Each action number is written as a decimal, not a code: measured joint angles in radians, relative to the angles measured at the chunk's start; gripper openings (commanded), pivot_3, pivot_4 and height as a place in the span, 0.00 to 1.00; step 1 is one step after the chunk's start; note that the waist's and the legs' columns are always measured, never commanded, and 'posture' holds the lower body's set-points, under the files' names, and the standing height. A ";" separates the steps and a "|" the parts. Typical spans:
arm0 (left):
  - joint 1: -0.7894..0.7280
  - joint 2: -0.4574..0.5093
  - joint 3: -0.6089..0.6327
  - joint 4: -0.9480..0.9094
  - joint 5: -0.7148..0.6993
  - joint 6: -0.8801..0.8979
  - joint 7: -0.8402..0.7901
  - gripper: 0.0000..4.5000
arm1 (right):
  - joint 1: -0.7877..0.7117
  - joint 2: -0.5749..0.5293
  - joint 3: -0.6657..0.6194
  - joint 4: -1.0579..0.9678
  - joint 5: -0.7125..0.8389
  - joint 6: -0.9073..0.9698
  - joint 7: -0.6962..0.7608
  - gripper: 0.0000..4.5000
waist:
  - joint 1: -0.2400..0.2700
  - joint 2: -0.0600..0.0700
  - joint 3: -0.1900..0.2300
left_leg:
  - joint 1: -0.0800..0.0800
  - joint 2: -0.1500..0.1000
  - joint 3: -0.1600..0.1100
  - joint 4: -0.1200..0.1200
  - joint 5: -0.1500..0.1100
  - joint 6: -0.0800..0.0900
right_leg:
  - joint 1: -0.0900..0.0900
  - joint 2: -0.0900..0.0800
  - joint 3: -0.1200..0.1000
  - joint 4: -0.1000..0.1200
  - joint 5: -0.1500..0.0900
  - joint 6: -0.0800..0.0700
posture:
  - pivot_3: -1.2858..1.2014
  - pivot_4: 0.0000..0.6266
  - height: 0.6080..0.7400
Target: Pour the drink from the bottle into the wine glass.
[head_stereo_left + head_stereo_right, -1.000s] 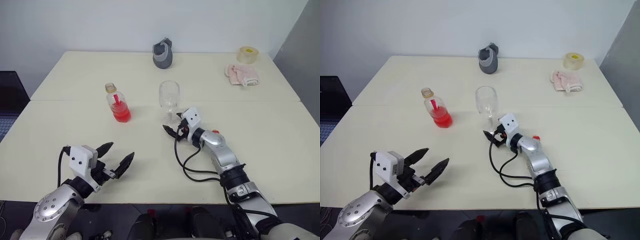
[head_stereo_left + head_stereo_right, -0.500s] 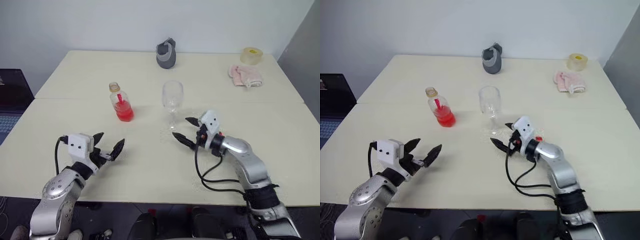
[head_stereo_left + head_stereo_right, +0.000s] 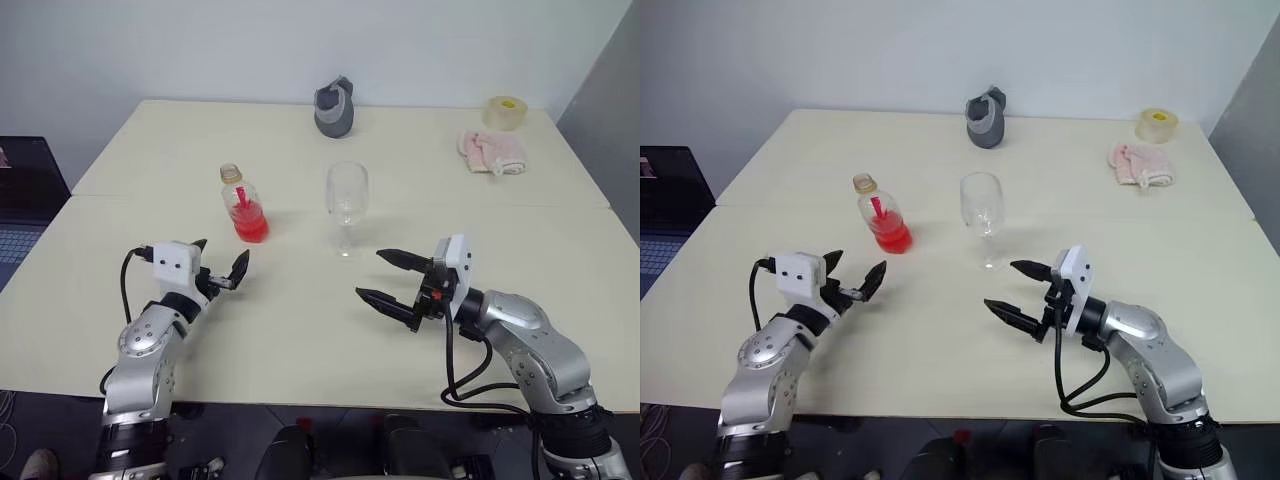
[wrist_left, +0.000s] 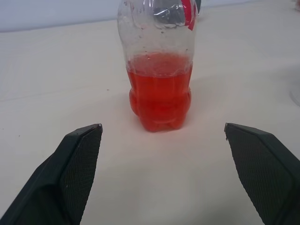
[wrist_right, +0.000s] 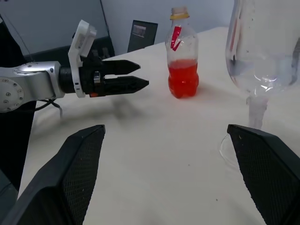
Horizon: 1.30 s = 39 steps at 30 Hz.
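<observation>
The worktop (image 3: 300,340) carries one bottle (image 3: 243,205), one wine glass (image 3: 346,205), one grey holder (image 3: 334,107), one tape roll (image 3: 503,111) and one pink cloth (image 3: 487,150).

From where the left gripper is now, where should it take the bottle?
Around the lower body of the bottle, coming level from the near side. It stands upright with the drink low, and the open left gripper already faces it, so the fingers can straddle it.

Head cameras overlook the table (image 3: 300,330); both wrist cameras share the bottle (image 4: 159,70).
</observation>
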 measured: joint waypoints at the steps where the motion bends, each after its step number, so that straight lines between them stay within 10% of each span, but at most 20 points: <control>1: -0.019 -0.004 -0.002 0.014 0.006 -0.010 0.000 1.00 | -0.004 0.004 0.000 0.000 0.001 0.001 -0.006 0.99 | 0.000 0.000 0.000 | 0.000 0.000 0.000 0.000 0.000 0.000 | 0.000 0.000 0.000 0.000 0.000 0.000 | 0.52 0.24 1.00; 39: -0.478 -0.073 -0.057 0.782 0.106 -0.434 -0.019 1.00 | -0.027 0.005 0.027 -0.043 0.020 0.036 -0.081 0.99 | 0.001 -0.001 0.000 | 0.000 -0.002 -0.001 0.001 0.000 -0.001 | 0.000 0.000 -0.001 0.000 0.000 0.000 | 0.52 0.24 1.00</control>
